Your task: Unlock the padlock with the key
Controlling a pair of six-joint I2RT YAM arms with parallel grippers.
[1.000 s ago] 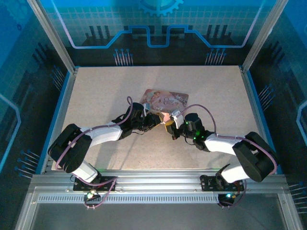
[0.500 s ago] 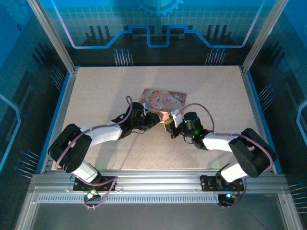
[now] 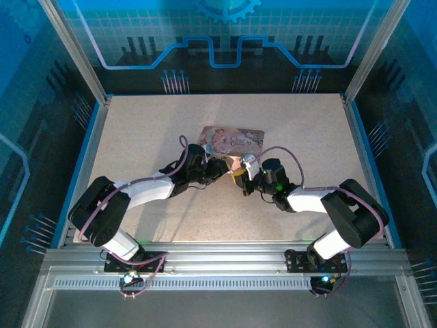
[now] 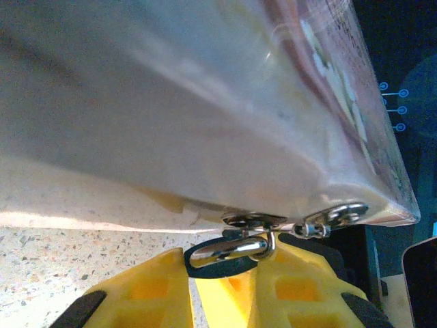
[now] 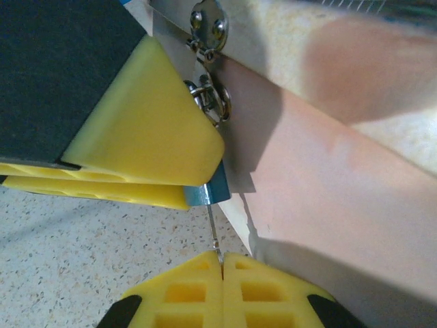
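In the left wrist view the padlock (image 4: 213,265), a small dark-blue body with a shiny silver shackle, sits pinched between my left gripper's (image 4: 220,275) yellow fingers (image 4: 147,290). Its shackle hooks into the metal hasp (image 4: 256,220) on the edge of the pink box (image 4: 205,102). The right wrist view shows the padlock's bluish underside (image 5: 208,192) poking out below the left fingers (image 5: 136,137). The key (image 5: 214,234), a thin metal sliver, runs from that underside down into my right gripper (image 5: 222,258), which is shut on it. Both grippers meet at the box's near edge (image 3: 232,171).
The pink cartoon-printed box (image 3: 233,139) lies flat in the middle of the speckled table (image 3: 136,123), just beyond both grippers. Metal frame posts (image 3: 75,48) and blue walls ring the table.
The right arm's elbow has swung a little inward to the left, and the pink box has shifted slightly left. Both grips are unchanged.
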